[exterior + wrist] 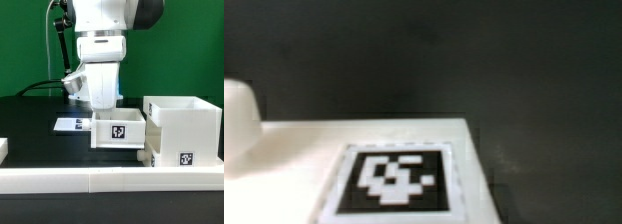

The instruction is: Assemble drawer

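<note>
A small white tray (118, 131) with a square tag on its near face is held by my gripper above the black table, touching the left side of the large white housing (186, 122). My gripper (103, 108) reaches straight down into or just behind the tray, and the tray's wall hides its fingertips. In the wrist view a white tagged tray face (397, 180) fills the lower part, very close. No fingers show clearly there. A second white part (149, 153) sits low at the housing's near left corner.
The marker board (69, 125) lies flat behind and to the exterior view's left of the tray. A long low white rail (100, 179) runs along the front. A white piece (3, 149) sits at the far left edge. A blurred white shape (239, 118) shows in the wrist view.
</note>
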